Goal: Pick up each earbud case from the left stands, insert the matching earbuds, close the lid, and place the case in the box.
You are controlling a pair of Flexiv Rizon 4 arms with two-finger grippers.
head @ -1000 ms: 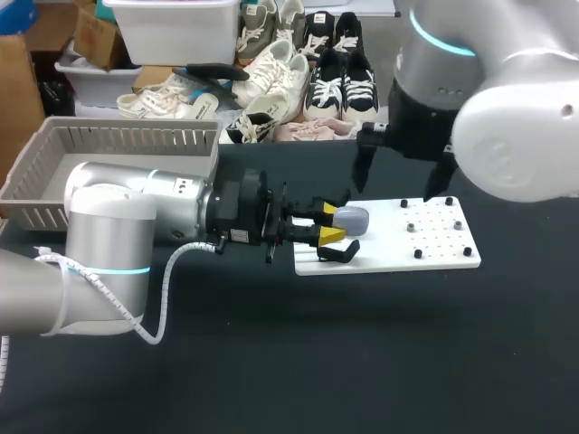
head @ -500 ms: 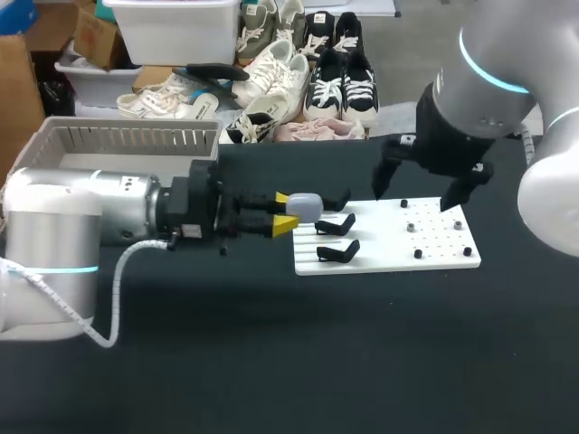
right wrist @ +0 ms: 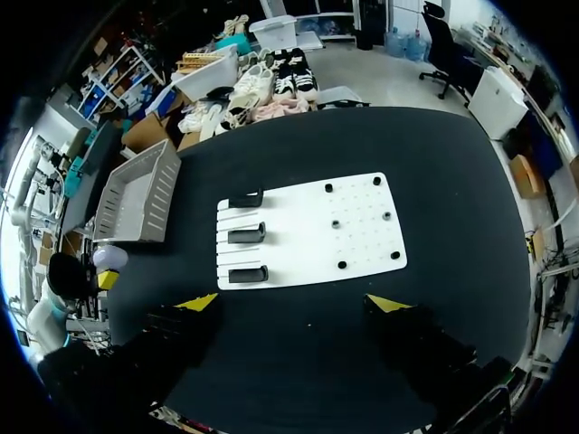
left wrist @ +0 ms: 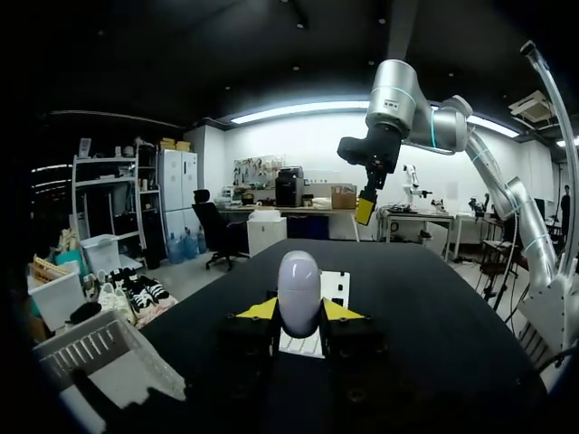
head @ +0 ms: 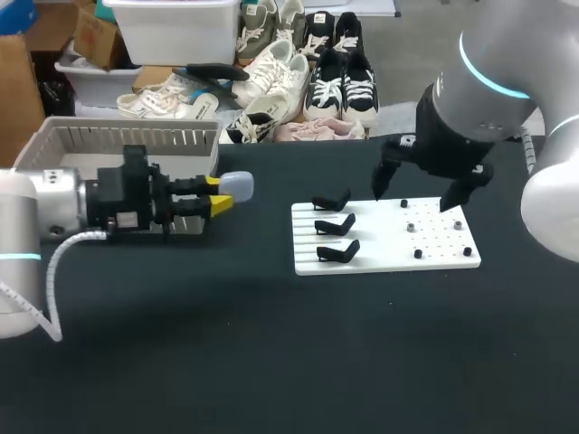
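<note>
While the left claw (head: 217, 194) is clamped on a pale, egg-shaped earbud case (head: 237, 184), its two yellow tips press the case from either side, and the rounded end sticks out ahead of the fingers. In the left wrist view the earbud case (left wrist: 299, 291) stands upright between the tips of the left claw (left wrist: 299, 310). It is held above the black worktop (head: 271, 362), just beside the near right corner of the grey box (head: 54, 154) and well apart from the white board (head: 425, 244).

On the left part of that board, three black stands (head: 335, 223) sit in a column, and small dark pegs (head: 417, 254) dot the right part.

Coming in from the right, the right claw (head: 414, 192) hangs over the far edge of the board with its fingers spread wide, nothing between them. The right wrist view looks down past the right claw (right wrist: 293, 302), its yellow tips far apart, onto the white board (right wrist: 312, 231) and the black stands (right wrist: 247, 235). Off beside the grey box (right wrist: 136, 190) in that view, the earbud case (right wrist: 110, 257) shows in the left claw (right wrist: 104, 271).
</note>
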